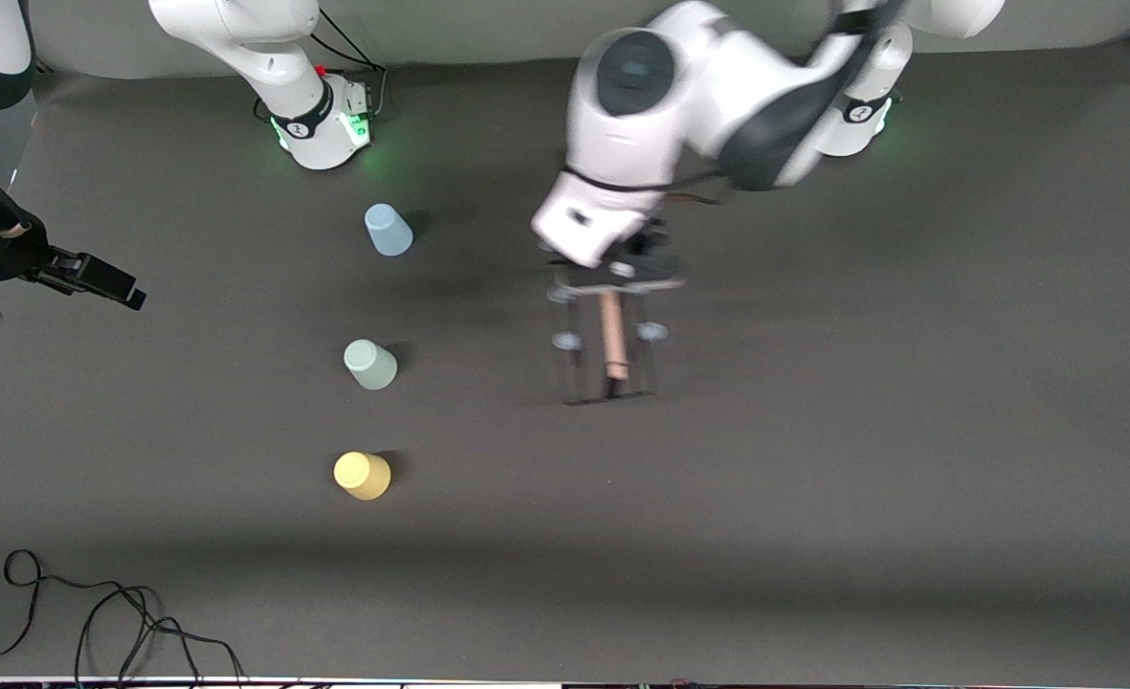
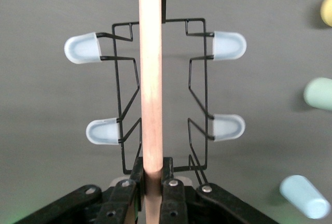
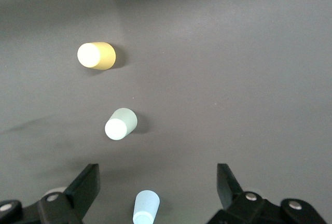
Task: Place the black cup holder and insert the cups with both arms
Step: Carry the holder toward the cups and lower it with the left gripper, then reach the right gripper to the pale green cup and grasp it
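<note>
The left gripper (image 2: 153,190) clamped the wooden handle of the black cup holder (image 1: 610,340) at mid-counter, still carrying it through the air, high over the table. Toward the right arm's edge, three upturned cups (image 1: 370,365) stood in a row. The right gripper (image 3: 158,185) waited spread open off to one side of them; releasing the rack likely came next.

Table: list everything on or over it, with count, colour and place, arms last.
Blue cup: one, light blue, upside down, farthest from the front camera in the cup row.
Green cup: one, pale grey-green, upside down, middle of the row.
Yellow cup: one, upside down, nearest the camera.
Holder: one, black wire with wooden handle, beside the cups toward the left arm's end.
Cable: one, black, at the table edge nearest the camera.
Left gripper: shut on the holder's handle.
Right gripper: open, off to one side of the cups.
</note>
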Action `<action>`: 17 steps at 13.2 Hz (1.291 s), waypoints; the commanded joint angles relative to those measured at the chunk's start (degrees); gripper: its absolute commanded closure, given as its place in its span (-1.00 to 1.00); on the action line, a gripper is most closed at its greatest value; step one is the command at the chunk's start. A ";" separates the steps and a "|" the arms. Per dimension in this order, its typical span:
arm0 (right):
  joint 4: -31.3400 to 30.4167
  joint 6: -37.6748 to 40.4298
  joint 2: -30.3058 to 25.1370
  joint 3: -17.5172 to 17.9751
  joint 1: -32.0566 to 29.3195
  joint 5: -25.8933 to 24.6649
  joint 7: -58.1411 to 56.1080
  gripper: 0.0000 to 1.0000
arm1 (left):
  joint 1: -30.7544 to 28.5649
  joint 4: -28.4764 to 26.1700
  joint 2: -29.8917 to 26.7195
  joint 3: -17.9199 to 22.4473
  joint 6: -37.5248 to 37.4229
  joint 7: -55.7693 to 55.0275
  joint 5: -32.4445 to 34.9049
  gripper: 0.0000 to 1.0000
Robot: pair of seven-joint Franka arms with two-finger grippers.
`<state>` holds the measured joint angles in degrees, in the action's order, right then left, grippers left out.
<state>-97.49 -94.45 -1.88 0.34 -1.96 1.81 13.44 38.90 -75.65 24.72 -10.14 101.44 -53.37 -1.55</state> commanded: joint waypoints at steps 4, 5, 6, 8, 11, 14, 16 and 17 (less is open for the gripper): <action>0.99 0.67 0.38 0.01 0.38 0.38 1.50 -1.00 | 7.41 8.06 10.95 1.00 9.64 -6.75 1.20 1.00; 0.99 0.41 0.38 0.01 0.38 0.56 1.68 -1.00 | 7.85 7.97 12.53 1.00 12.53 -6.92 1.28 1.00; 0.99 0.23 0.47 0.10 0.81 0.65 1.85 -1.00 | 8.20 7.88 13.94 1.08 14.30 -7.01 2.07 1.00; 1.16 0.14 0.38 0.10 2.48 1.26 5.87 -1.00 | 8.47 7.88 16.23 1.08 17.12 -7.19 3.74 1.00; 0.38 -1.17 1.61 0.10 8.27 1.00 14.74 -1.00 | 8.56 7.80 17.91 1.08 18.79 -7.36 5.15 1.00; -6.19 -6.51 1.62 0.10 12.15 0.47 18.55 -1.00 | 8.56 6.92 18.79 1.17 21.08 -7.89 5.41 1.00; -11.99 -11.60 1.44 -0.07 14.79 0.47 18.99 -1.00 | 8.47 6.04 18.96 1.35 22.22 -8.07 5.33 1.00; -15.15 -15.29 1.52 -0.07 14.97 0.38 19.60 -1.00 | 8.21 6.04 18.97 1.35 22.40 -8.07 5.15 0.43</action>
<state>-106.32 -103.98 1.02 0.83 11.89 2.40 31.19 46.40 -70.13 43.80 -9.72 122.91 -59.72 2.69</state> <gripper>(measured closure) 0.000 0.837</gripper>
